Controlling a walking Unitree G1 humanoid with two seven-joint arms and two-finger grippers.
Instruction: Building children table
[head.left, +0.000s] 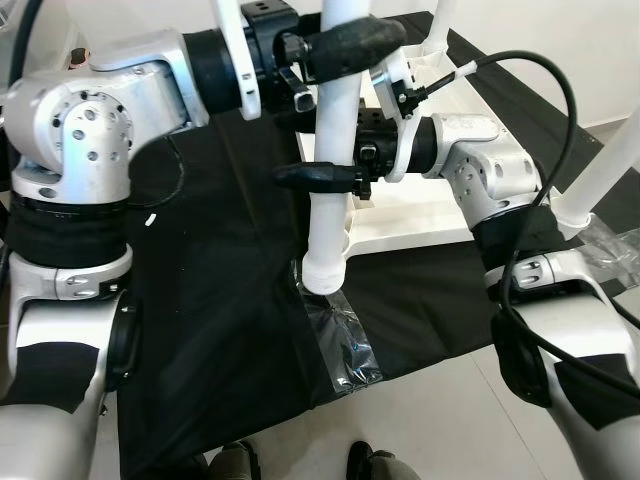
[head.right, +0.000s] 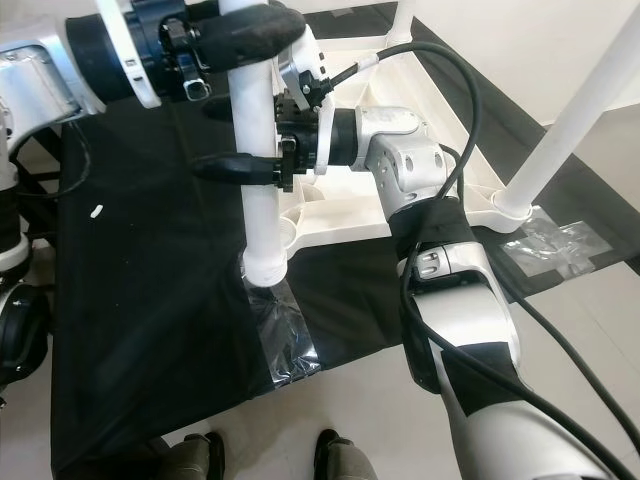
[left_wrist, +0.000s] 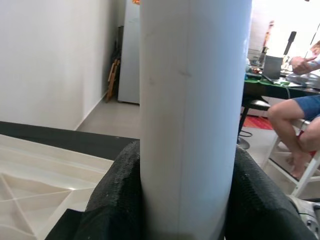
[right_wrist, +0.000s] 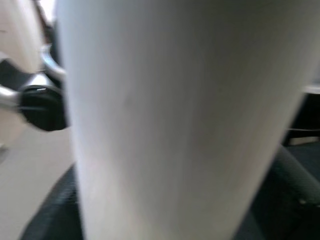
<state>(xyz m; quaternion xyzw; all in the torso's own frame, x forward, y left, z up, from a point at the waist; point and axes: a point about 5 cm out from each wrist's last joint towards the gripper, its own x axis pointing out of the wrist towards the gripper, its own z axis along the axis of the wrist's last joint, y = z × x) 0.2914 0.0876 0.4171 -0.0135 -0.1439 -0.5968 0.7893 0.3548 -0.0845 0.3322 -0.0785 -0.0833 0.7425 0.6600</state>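
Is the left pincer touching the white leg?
Touching. In the left wrist view both black fingers press against the leg on either side; the left eye view shows the left pincer wrapped around it.

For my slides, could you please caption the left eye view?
Both grippers, left above right, clamp an upright white table leg.

White tubular table leg (head.left: 333, 150) stands upright at near corner of upturned white tabletop (head.left: 420, 215); second leg (head.right: 560, 125) slants at near-right corner.
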